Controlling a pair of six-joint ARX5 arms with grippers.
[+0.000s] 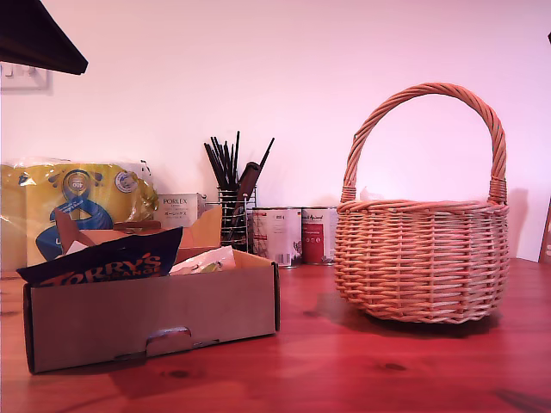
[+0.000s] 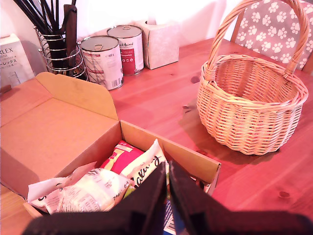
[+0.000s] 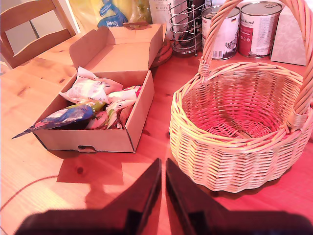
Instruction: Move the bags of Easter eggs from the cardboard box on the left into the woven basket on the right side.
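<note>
The cardboard box (image 1: pixel 155 314) stands at the exterior view's left with its rear flap raised. A navy "Terry's" bag (image 1: pixel 103 258) leans over its front wall, and a white bag (image 1: pixel 207 260) lies beside it. My first gripper (image 2: pixel 167 196) is shut with nothing between its fingers and hangs over the box (image 2: pixel 190 159), above a pale bag (image 2: pixel 93 191) and a red-and-white bag (image 2: pixel 122 156). My second gripper (image 3: pixel 163 181) is shut over bare table, in front of the gap between the box (image 3: pixel 93 139) and the woven basket (image 3: pixel 234 147). The basket (image 1: pixel 422 258) shows nothing inside. My first gripper's dark tip shows in the exterior view's upper left.
Behind the box are a large yellow pack (image 1: pixel 77 202), a Porlex carton (image 1: pixel 176 209), a wire utensil holder (image 1: pixel 232 215) and two cans (image 1: pixel 284 234). A tissue box (image 2: pixel 161 44) and a chair (image 2: pixel 274 19) stand behind the basket. My first gripper's dark tip (image 1: pixel 39 34) hangs in the exterior view's upper left.
</note>
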